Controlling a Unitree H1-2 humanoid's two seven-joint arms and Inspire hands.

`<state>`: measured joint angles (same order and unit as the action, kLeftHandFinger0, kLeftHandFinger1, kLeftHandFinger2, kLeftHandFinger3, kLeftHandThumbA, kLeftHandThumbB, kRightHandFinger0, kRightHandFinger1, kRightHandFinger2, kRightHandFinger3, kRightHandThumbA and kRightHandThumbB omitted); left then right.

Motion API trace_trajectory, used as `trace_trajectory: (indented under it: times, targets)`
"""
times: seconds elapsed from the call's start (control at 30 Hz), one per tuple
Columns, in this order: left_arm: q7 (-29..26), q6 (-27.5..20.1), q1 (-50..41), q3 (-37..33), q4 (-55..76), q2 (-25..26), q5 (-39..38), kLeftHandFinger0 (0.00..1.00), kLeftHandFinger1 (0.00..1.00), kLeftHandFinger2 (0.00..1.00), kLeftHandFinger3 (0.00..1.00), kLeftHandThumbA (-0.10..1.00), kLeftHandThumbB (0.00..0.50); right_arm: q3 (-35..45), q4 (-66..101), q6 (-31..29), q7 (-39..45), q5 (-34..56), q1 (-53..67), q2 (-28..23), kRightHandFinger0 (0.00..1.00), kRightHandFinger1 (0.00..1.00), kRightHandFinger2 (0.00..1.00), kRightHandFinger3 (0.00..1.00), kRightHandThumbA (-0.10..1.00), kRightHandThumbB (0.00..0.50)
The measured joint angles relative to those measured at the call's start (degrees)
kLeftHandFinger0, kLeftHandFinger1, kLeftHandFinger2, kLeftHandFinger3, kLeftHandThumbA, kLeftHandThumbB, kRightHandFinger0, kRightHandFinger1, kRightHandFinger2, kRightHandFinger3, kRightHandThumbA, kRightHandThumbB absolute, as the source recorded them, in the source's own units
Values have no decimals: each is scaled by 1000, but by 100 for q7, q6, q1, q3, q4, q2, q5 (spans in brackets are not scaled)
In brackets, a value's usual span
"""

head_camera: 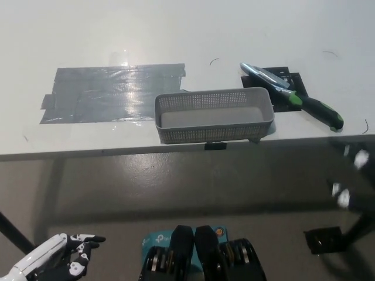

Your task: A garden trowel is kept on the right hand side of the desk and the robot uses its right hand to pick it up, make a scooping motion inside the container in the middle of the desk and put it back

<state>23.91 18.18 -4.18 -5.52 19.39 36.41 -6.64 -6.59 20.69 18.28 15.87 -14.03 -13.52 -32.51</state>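
The garden trowel (293, 95) lies on the right side of the white desk (176, 29), its metal blade pointing back-left over a black patch (291, 77) and its green and black handle toward the front right. A grey mesh container (211, 133) stands in the middle near the front edge; nothing shows inside it. My black right hand (350, 178) is a dark motion-blurred shape at the right edge, below the desk's front edge and apart from the trowel. My white left hand (61, 257) rests low at the bottom left, holding nothing, fingers apart.
A wide patch of grey tape (111, 93) covers the desk left of the container. The desk's front edge runs across the picture just below the container. A small black object (322, 240) sits on the floor at the lower right.
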Motion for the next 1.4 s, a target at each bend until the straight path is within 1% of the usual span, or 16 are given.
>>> trace_trajectory:
  times: [0.03, 0.07, 0.1, 0.13, 0.17, 0.33, 0.37, 0.47, 0.57, 0.67, 0.77, 0.93, 1.1, 1.3, 1.33, 1.4]
  targets:
    - [15, 4, -2, 2, 8, -5, 0, 989, 884, 851, 1000, 1000, 476, 64, 101, 71, 0, -38, -192, 0, 1000, 1000, 1000, 1000, 732, 338]
    - [24, 11, -9, 3, 11, -7, 0, 990, 884, 850, 1000, 1000, 480, 85, 119, 114, -1, -75, -323, 5, 1000, 1000, 1000, 1000, 818, 406]
    - [34, 25, -16, 3, 17, -9, 1, 984, 879, 844, 1000, 1000, 477, 94, 115, 167, -1, -144, -519, 13, 1000, 1000, 1000, 1000, 881, 447]
    - [41, 36, -18, 3, 27, -16, 1, 979, 874, 839, 1000, 1000, 473, 94, 107, 228, -3, -222, -723, 21, 1000, 1000, 1000, 1000, 991, 484]
    - [48, 44, -18, 5, 33, -26, 1, 978, 873, 838, 1000, 1000, 470, 93, 66, 264, -13, -302, -912, 36, 1000, 1000, 1000, 1000, 1000, 498]
    - [87, 66, -17, 11, 43, -49, 3, 976, 874, 855, 1000, 1000, 471, 3, -322, 374, -148, -863, -1628, 237, 1000, 1000, 1000, 1000, 1000, 500]
    - [90, 69, -17, 12, 44, -49, 3, 999, 888, 861, 1000, 1000, 472, -34, -414, 381, -171, -957, -1689, 268, 1000, 1000, 1000, 1000, 1000, 500]
    - [116, 95, -13, 12, 49, -49, 4, 1000, 894, 850, 1000, 1000, 472, -216, -843, 412, -252, -1339, -1920, 355, 1000, 1000, 1000, 1000, 1000, 500]
    - [120, 135, -10, 13, 55, -48, 5, 1000, 894, 854, 1000, 1000, 454, -369, -1221, 441, -284, -1611, -2062, 410, 1000, 1000, 1000, 1000, 1000, 500]
    - [121, 170, 2, 14, 58, -49, 6, 1000, 896, 861, 1000, 1000, 477, -509, -1795, 454, -308, -1794, -2223, 535, 1000, 1000, 1000, 1000, 1000, 500]
    - [122, 180, 19, 14, 58, -48, 9, 1000, 896, 853, 1000, 1000, 470, -538, -2189, 467, -331, -1879, -2303, 654, 1000, 1000, 1000, 1000, 1000, 500]
    - [146, 203, 49, 18, 68, -43, 9, 1000, 872, 832, 1000, 1000, 497, -662, -2955, 480, -383, -1985, -2509, 876, 1000, 1000, 1000, 1000, 1000, 500]
    - [205, 231, 72, 17, 71, -44, 8, 974, 864, 832, 1000, 1000, 496, -795, -3580, 476, -410, -2032, -2655, 1033, 1000, 1000, 1000, 1000, 1000, 500]
    - [244, 247, 72, 17, 78, -46, 9, 989, 865, 839, 1000, 1000, 497, -987, -4327, 456, -423, -2064, -2912, 1072, 1000, 1000, 1000, 1000, 1000, 500]
    - [246, 255, 72, 17, 85, -46, 10, 992, 867, 845, 1000, 1000, 483, -1021, -4483, 438, -423, -2065, -2972, 1072, 1000, 1000, 1000, 1000, 1000, 500]
    - [247, 265, 71, 18, 102, -46, 9, 997, 874, 857, 1000, 1000, 491, -1055, -4677, 421, -423, -2066, -3061, 1070, 1000, 1000, 1000, 1000, 1000, 500]
